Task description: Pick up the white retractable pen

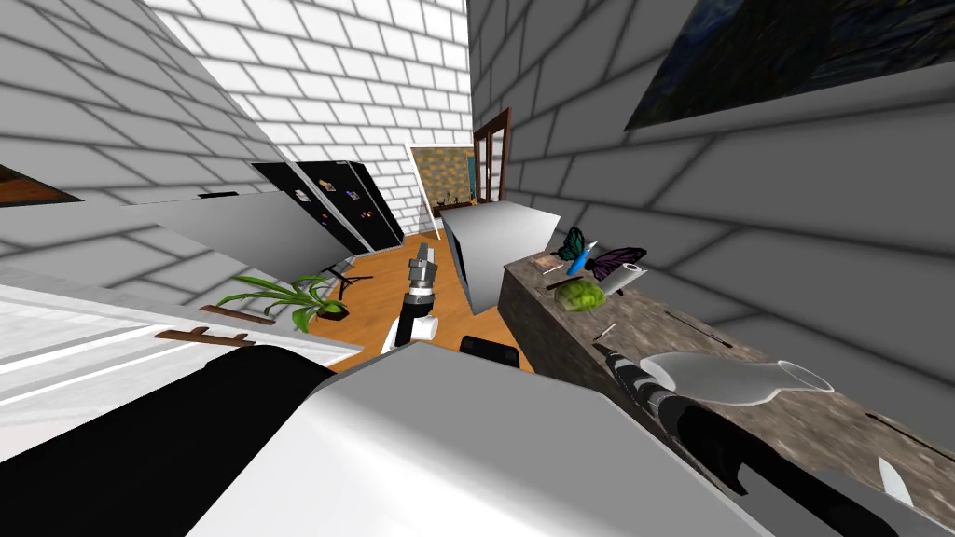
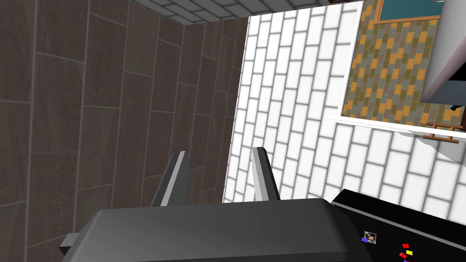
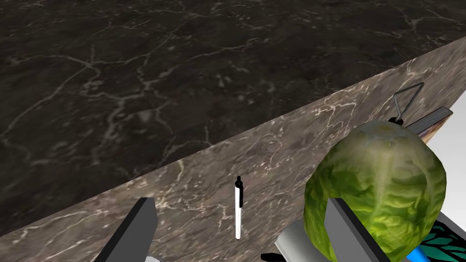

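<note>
Reaching along the counter [image 3: 282,150] with the right gripper [image 3: 240,202], fingers spread wide and clamping nothing. Lining them up on the pen [image 3: 237,211], lying flat on the bare marbled top, apart from both fingers and roughly midway between them in the right wrist view. Noting the cabbage [image 3: 377,186] close beside the pen, crowding one finger's side. Spotting the same pen in the head view as a thin white sliver just ahead of the arm's tip, with the cabbage beyond it. Holding the left gripper [image 2: 219,150] out over the floor [image 1: 373,289], well apart from the counter, fingers parted and empty. Judging progress: approach and alignment looking largely done; going down, closing on the barrel and lifting all yet to come. Expecting tight clearance by the cabbage, and needing low fingers before closing on so thin a pen.
</note>
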Robot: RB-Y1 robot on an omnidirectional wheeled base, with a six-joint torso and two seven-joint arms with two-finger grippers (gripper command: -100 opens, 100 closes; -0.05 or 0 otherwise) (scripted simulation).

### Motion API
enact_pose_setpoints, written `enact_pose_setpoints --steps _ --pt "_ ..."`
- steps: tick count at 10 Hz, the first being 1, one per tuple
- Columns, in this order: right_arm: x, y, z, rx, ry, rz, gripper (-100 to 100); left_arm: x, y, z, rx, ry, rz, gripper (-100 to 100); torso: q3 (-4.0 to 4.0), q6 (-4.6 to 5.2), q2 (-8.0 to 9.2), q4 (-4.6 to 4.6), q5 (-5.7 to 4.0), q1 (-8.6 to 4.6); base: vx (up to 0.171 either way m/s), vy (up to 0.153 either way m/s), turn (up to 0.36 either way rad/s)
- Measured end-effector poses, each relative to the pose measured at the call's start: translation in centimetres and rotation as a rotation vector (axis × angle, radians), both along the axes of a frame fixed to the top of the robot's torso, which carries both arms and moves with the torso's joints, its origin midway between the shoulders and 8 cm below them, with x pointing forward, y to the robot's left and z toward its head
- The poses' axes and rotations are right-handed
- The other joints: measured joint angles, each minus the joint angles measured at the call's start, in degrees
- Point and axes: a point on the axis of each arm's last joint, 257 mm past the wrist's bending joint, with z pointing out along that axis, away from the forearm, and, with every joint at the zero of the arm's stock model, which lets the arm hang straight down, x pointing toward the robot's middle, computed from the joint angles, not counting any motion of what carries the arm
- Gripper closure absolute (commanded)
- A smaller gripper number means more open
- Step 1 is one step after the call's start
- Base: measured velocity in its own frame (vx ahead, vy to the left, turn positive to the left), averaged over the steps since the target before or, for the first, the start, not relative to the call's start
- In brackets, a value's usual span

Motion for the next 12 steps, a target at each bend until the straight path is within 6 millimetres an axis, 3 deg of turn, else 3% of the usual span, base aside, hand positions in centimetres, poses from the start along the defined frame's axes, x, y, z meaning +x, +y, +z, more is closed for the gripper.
enact_pose_setpoints --steps 2,4,6,8,12 --pt "-2.5 -0.8 -1.0 -0.017 0.093 -0.028 -100 0.0 0.0 0.0 0.0 0.0 0.0 0 -0.09 -0.06 -0.15 -0.04 0.0 0.0 0.074 -0.02 0.257" --pt "-3.8 -1.6 -1.7 -0.033 0.159 -0.049 -100 0.0 0.0 0.0 0.0 0.0 0.0 0 -0.05 -0.04 -0.08 -0.02 0.0 -0.02 0.063 -0.026 0.238" --pt "-7.2 -3.0 -2.7 -0.056 0.257 -0.089 -100 0.0 0.0 0.0 0.0 0.0 0.0 0 -0.12 -0.02 -0.2 -0.05 -0.01 -0.07 0.082 -0.038 0.179" --pt "-8.2 -3.2 -3.1 -0.068 0.305 -0.111 -100 0.0 0.0 0.0 0.0 0.0 0.0 0 -0.07 -0.02 -0.11 -0.03 -0.01 -0.02 0.069 -0.026 0.199" --pt "-12.6 -4.8 -4.1 -0.109 0.439 -0.186 -100 0.0 0.0 0.0 0.0 0.0 0.0 0 -0.11 0.01 -0.19 -0.04 -0.01 -0.02 0.084 -0.035 0.156"
